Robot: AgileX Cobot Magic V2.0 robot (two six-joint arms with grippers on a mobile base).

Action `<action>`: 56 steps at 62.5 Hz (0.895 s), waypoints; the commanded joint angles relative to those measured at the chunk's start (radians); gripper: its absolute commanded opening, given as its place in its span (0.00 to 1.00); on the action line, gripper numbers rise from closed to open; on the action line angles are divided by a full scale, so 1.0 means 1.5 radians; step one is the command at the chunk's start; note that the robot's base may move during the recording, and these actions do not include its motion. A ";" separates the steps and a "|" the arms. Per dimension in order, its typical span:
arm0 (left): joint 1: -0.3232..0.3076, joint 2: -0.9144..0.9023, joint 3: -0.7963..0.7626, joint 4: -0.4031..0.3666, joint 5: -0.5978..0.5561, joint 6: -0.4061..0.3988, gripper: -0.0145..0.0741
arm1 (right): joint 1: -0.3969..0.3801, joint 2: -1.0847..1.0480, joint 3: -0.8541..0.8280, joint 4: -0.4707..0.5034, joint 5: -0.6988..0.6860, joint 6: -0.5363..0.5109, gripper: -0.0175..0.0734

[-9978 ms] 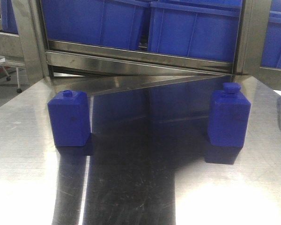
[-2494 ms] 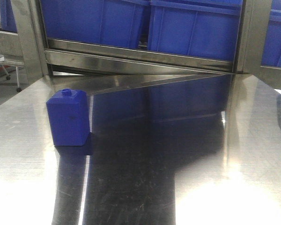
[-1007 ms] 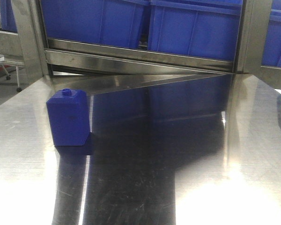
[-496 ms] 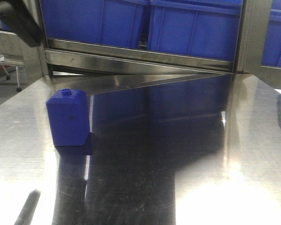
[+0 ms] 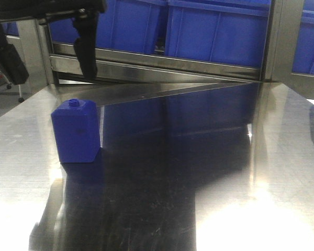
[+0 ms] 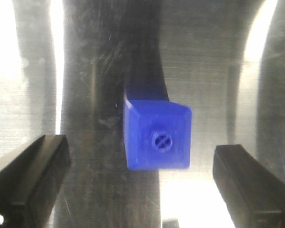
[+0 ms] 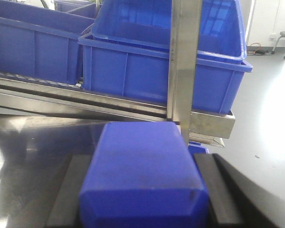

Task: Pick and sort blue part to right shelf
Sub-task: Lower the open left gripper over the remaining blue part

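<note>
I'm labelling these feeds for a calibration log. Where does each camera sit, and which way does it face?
Front view: low above the steel table, facing the right shelf and its blue bins; the open left gripper hangs top left.
Left wrist: looks straight down on the squat blue block between its fingers.
Right wrist: looks forward at the shelf, past the blue part clamped in the right gripper.
Shared: front and left wrist both show the squat blue block.
</note>
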 commanded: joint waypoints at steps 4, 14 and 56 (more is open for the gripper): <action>-0.003 0.019 -0.067 0.001 0.051 -0.013 0.92 | -0.004 0.003 -0.020 -0.007 -0.061 -0.007 0.64; -0.011 0.048 -0.081 -0.001 0.071 -0.013 0.92 | -0.004 0.003 -0.020 -0.007 -0.061 -0.007 0.64; -0.017 0.116 -0.081 -0.049 0.080 -0.013 0.92 | -0.004 0.003 -0.020 -0.007 -0.061 -0.007 0.64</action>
